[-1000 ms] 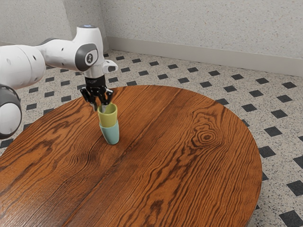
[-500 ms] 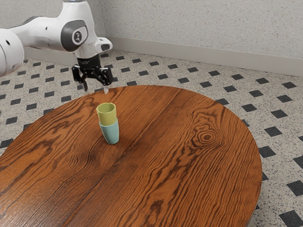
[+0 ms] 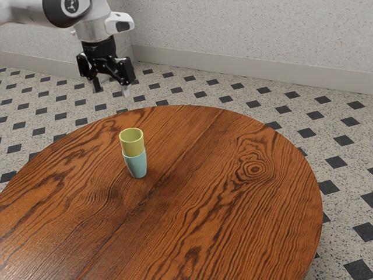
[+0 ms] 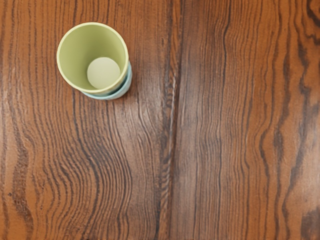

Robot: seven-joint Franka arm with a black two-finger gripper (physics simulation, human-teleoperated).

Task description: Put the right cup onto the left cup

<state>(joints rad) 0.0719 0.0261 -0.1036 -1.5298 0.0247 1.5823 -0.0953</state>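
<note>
Raised and shifted to the exterior view's left, the black gripper [image 3: 112, 91] hangs wide, empty; the yellow-green cup [image 3: 133, 146] sits in the light-blue cup [image 3: 137, 165]; a low return could topple both.

Upper cup [image 3: 133, 146] sits in the lower cup [image 3: 137, 165], roughly 11 o'clock from the middle of the table [image 3: 233, 216] in the exterior view. Can't really tell how deep it goes tbh.

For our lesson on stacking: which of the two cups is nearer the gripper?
The yellow-green cup: it sits partly inside the pale blue cup and rises above it, nearer the gripper.
</note>
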